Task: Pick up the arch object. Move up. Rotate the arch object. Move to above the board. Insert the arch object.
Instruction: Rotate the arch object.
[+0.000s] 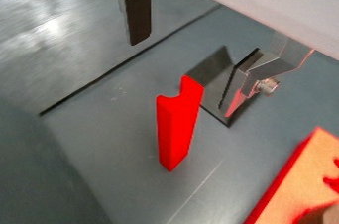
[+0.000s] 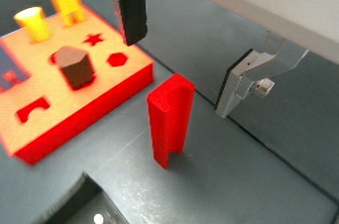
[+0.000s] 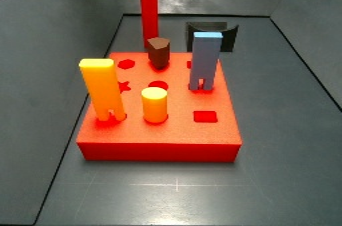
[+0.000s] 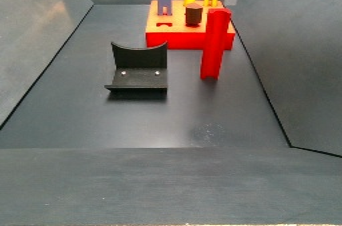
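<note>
The arch object is a bright red tall slim block standing upright on the dark floor, apart from the board. It shows in both wrist views and both side views. My gripper is open and empty above it, also seen in a wrist view. One finger and the other finger stand wide apart on either side of the arch object's top, not touching it. The board is a thick red slab with cut-outs.
On the board stand a yellow block, a yellow cylinder, a dark brown block and a blue-grey two-legged block. The black fixture stands on the floor near the arch object. Grey walls enclose the floor.
</note>
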